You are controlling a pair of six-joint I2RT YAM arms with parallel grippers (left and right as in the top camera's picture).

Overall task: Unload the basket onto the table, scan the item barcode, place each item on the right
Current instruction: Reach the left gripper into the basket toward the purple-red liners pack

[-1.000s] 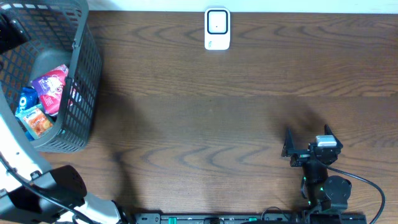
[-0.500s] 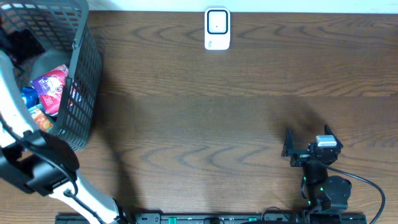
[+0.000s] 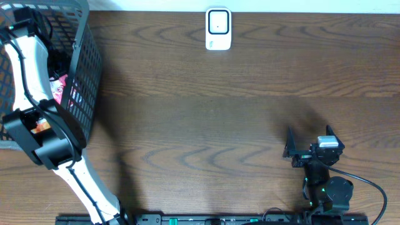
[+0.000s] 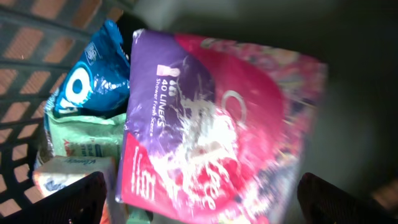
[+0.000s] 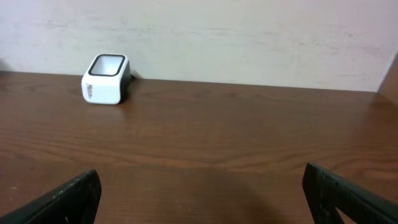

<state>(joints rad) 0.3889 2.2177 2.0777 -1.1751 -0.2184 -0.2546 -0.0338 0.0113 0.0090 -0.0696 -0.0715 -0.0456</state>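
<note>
Table (image 3: 219,112): dark wood-grain top, carrying everything listed below.
Basket (image 3: 84,94): grey mesh, at the table's far left corner; holds the goods.
Left arm (image 3: 28,69): white, reaching down into the basket.
Liner pack (image 4: 217,124): the item to scan, purple and pink film wrap, lying on top of the other goods in the basket, directly under the left wrist camera. Likely light, soft and squashy with a slick skin. A hold across its narrower width or on one long edge looks best. No barcode shows on this face.
Left gripper (image 4: 205,202): jaws spread wide, one either side of the pack, nothing held.
Right gripper (image 3: 309,141): parked near the front right, jaws wide apart, empty.
Scanner (image 3: 218,29): small white unit at the far edge, well apart from the basket.
Blue packet (image 4: 90,78): beside the pack, partly under it.
</note>
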